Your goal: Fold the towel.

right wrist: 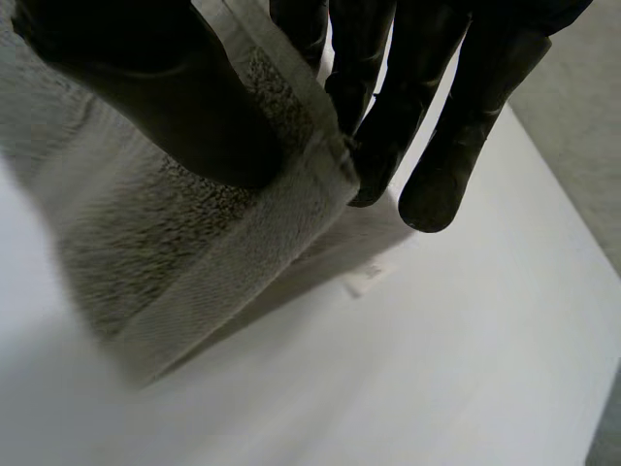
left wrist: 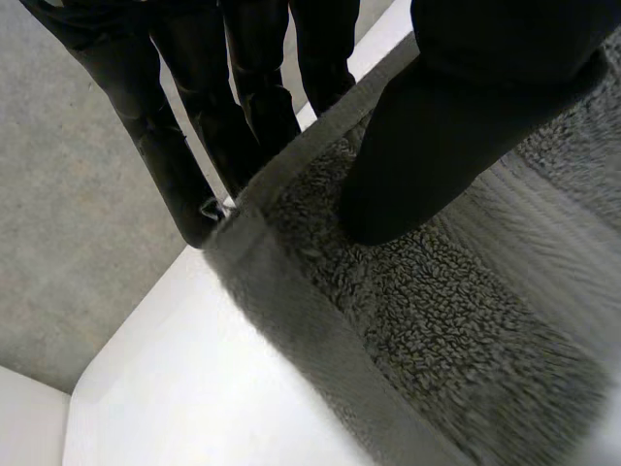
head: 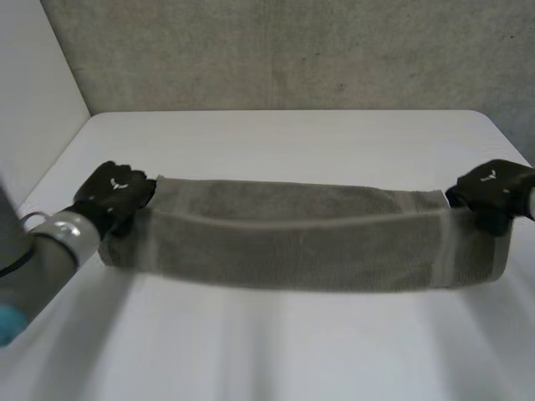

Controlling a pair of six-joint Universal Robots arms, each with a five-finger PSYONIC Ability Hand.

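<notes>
Black left hand [head: 115, 192], black right hand [head: 491, 192] (white marks [head: 118, 185]), grey arm [head: 43, 257]

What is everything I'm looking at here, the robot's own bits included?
towel: one, grey-brown, stretched sideways between the two hands over the table
table: one, white, under the towel
wall: one, grey, rough, behind the table's far edge
left arm: one, grey, reaching in from the robot's left
left hand: one, black, pinching the towel's edge at its left end between thumb and fingers
right hand: one, black, pinching the towel's edge at its right end the same way
</notes>
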